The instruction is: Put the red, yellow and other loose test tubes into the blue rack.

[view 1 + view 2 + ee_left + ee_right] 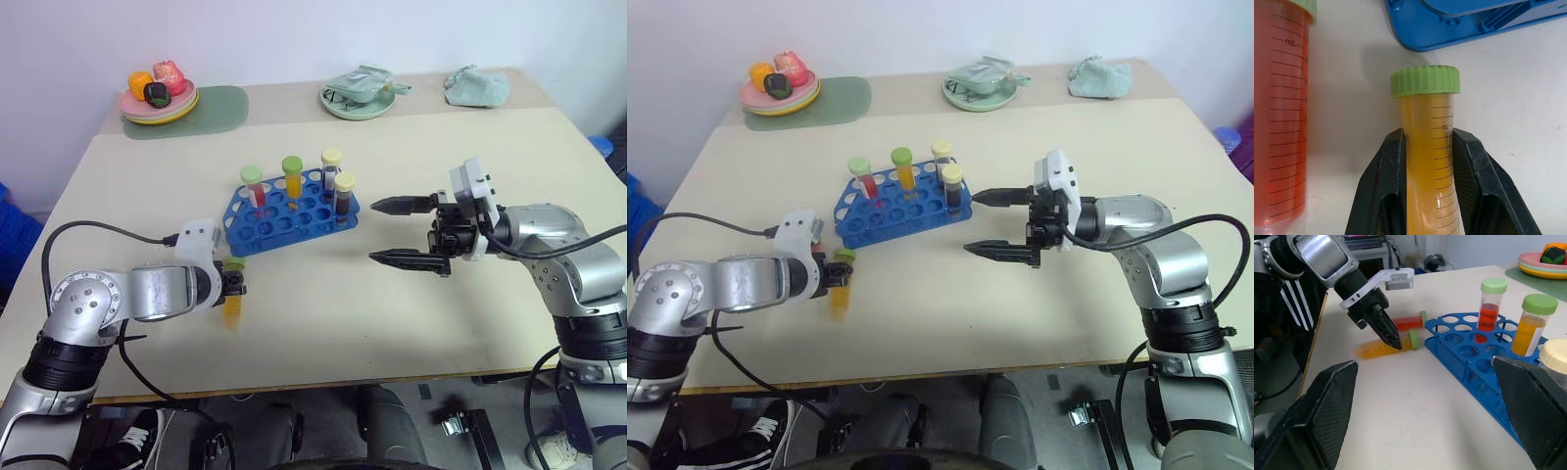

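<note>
Yellow tube (1430, 161) pinched in left hand (1388, 337); right hand (392, 232) agape over beige table (411, 323).

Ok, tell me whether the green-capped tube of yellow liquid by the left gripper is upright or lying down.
Lying down. The green-capped yellow tube rests on its side on the table, with the left gripper shut around it.

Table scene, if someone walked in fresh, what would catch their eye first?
Probably the blue rack mid-table, with four capped tubes standing in it. Next, the left gripper, shut on a yellow tube with a green cap that lies on the table near the rack's left end, a red tube lying beside it. The right gripper hangs open to the right of the rack.
</note>
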Motion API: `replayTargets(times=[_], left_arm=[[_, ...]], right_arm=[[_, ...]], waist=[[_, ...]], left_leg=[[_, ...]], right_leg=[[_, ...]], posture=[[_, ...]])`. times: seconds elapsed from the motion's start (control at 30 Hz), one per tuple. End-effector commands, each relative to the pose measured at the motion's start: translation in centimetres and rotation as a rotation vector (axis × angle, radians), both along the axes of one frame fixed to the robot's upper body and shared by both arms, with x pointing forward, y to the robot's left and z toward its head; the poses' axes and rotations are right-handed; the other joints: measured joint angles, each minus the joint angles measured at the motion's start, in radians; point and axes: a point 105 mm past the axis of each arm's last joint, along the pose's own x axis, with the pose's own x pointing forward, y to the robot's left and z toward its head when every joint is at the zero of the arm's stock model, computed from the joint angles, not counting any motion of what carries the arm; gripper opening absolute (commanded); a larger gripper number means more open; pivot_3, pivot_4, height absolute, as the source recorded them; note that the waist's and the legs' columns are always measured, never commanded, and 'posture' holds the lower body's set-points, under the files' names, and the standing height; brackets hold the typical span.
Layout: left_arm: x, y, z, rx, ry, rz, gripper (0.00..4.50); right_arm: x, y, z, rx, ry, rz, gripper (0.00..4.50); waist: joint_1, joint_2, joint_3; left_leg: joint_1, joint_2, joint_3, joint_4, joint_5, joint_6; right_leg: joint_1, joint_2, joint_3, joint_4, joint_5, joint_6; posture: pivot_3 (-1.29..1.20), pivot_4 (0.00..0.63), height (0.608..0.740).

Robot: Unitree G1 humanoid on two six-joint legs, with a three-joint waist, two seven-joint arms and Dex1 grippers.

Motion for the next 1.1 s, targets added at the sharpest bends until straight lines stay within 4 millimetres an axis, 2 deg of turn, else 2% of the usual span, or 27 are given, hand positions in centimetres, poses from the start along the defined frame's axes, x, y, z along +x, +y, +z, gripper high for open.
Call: replayTargets(times=[0.03, 0.1, 0.2, 0.43, 0.5, 0.73, 0.87, 1.0, 1.1], left_arm=[[0.0, 0.8, 0.1, 0.014, -0.009, 0.055, 0.74], [0.1, 1.1, 0.5, 0.031, -0.021, 0.054, 0.74], [0.5, 2.1, 2.8, 0.117, -0.094, -0.009, 0.74], [-0.8, 2.8, 7.1, 0.308, -0.247, -0.134, 0.74], [-0.6, 3.0, 8.2, 0.301, -0.358, -0.107, 0.74], [0.5, 4.4, 11.7, 0.501, -0.772, -0.095, 0.74], [0.8, 3.7, 12.6, 0.446, -0.955, -0.146, 0.74], [1.0, 1.1, 13.8, 0.291, -1.163, -0.297, 0.74], [1.7, -0.1, 12.8, 0.314, -1.231, -0.419, 0.74]], right_arm=[[-0.1, 0.1, 1.2, 0.013, -0.059, 0.008, 4.5], [-0.1, 0.1, 1.1, 0.014, -0.059, 0.008, 4.5], [-0.1, 0.0, 1.1, 0.014, -0.062, 0.005, 4.5], [0.0, -0.4, 1.0, 0.019, -0.058, -0.01, 4.5], [0.1, -0.6, 1.0, 0.02, -0.061, -0.015, 4.5], [0.8, -1.4, 1.3, 0.033, -0.059, -0.045, 4.5], [1.0, -1.8, 1.5, 0.027, -0.066, -0.063, 4.5], [1.0, -1.9, 1.7, 0.023, -0.076, -0.071, 4.5], [1.1, -1.9, 1.9, 0.031, -0.08, -0.079, 4.5]], waist=[[0.0, 0.0, 0.0], [0.0, 0.0, 0.0], [-0.001, 0.0, 0.0], [-0.001, 0.0, 0.0], [-0.001, 0.001, 0.0], [0.0, 0.001, 0.001], [0.001, 0.001, 0.001], [0.001, 0.0, 0.001], [0.0, 0.0, 0.001]], left_leg=[[0.0, 0.0, 0.0, 0.0, 0.0, 0.0], [0.0, 0.0, 0.0, 0.0, 0.0, 0.0], [0.0, 0.0, 0.0, 0.0, 0.0, 0.0], [-0.001, 0.0, 0.0, -0.001, 0.0, 0.0], [-0.001, 0.0, 0.0, -0.002, 0.0, 0.0], [0.0, 0.0, 0.006, -0.002, 0.0, 0.0], [-0.001, 0.0, 0.007, -0.002, 0.0, 0.0], [-0.001, 0.001, 0.007, -0.002, 0.0, 0.0], [-0.001, 0.001, 0.008, -0.002, 0.0, 0.0]], right_leg=[[0.0, 0.0, 0.0, 0.0, 0.0, 0.0], [0.0, 0.0, 0.0, 0.0, 0.0, 0.0], [0.0, 0.0, 0.0, 0.0, 0.0, 0.0], [0.0, 0.0, 0.001, 0.0, 0.0, 0.0], [-0.001, 0.0, 0.001, 0.0, 0.0, 0.0], [-0.001, 0.001, 0.001, -0.001, 0.0, 0.0], [0.0, 0.001, 0.001, -0.002, 0.0, 0.0], [0.0, 0.001, 0.001, -0.002, 0.0, 0.0], [0.0, 0.001, 0.0, -0.003, 0.0, -0.001]], posture=[[0.0, 0.15, 0.74], [0.0, 0.15, 0.74], [0.0, 0.15, 0.74], [0.0, 0.15, 0.74], [0.0, 0.15, 0.74], [0.0, 0.15, 0.74], [0.0, 0.15, 0.74], [0.0, 0.15, 0.74], [0.0, 0.15, 0.74]])
